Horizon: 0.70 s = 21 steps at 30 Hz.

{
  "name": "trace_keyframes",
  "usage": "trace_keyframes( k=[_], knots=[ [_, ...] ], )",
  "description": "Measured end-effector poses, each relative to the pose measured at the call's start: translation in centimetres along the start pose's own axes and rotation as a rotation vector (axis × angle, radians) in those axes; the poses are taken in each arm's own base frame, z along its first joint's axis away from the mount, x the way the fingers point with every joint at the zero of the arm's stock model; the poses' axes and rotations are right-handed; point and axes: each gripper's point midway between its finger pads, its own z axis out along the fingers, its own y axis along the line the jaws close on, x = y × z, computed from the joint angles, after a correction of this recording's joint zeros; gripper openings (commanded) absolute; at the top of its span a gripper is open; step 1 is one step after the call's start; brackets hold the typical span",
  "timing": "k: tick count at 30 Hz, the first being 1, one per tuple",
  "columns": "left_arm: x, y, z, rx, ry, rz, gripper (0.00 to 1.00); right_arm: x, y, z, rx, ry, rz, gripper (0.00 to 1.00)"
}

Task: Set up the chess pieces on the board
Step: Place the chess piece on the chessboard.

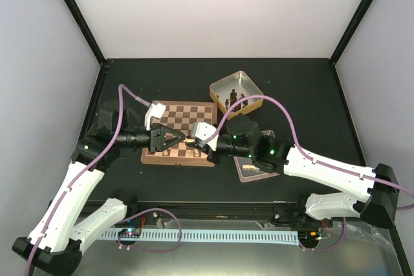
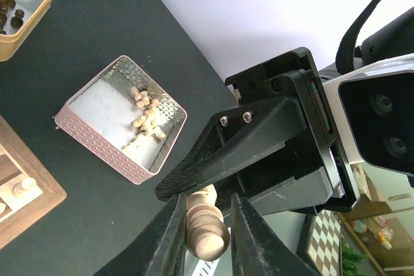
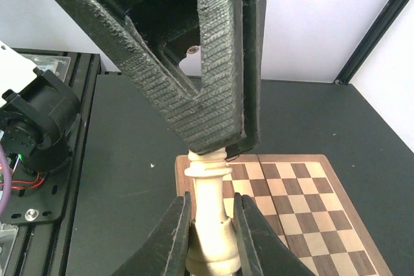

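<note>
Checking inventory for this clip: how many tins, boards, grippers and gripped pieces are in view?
Tins: 2 (gold tin, pink tin)
Board: 1
Grippers: 2 (left gripper, right gripper)
Gripped pale piece, held by the right gripper: 1
Total: 6

The left pincer and the right pincer meet tip to tip above the middle of the board. The right pinches one pale chess piece and the left is closing on it, so no gap is left between them. Small pale pieces stand in the row below. The right arm covers part of the pink tin. The gold tin sits by the board's far right corner. The far tabletop is open.
</note>
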Motion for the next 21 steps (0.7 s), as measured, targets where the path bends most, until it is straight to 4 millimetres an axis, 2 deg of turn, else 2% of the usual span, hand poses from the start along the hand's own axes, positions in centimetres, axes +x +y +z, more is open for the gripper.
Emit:
trace_keyframes(
  k=[3,8,13,15,19,21],
  knots=[
    [0.2,0.0,0.1,0.012,0.01,0.001,0.25,0.0,0.0,0.0,0.0,0.0,0.0,0.09],
    [0.5,0.2,0.3,0.017,0.026,0.0,0.09,0.3,0.0,0.1,-0.003,0.009,0.002,0.09],
    [0.7,0.5,0.4,0.011,0.036,0.001,0.02,0.7,0.1,0.3,-0.005,0.022,0.004,0.13],
    [0.8,0.6,0.5,0.009,0.041,-0.001,0.02,0.8,0.0,0.4,-0.002,0.029,0.006,0.21],
    [0.9,1.0,0.6,-0.008,0.046,-0.006,0.01,1.2,-0.3,0.7,0.014,0.042,0.03,0.5],
    [0.8,1.9,0.6,-0.054,0.039,-0.012,0.02,1.6,-0.5,0.9,0.03,0.056,0.037,0.58]
  ],
)
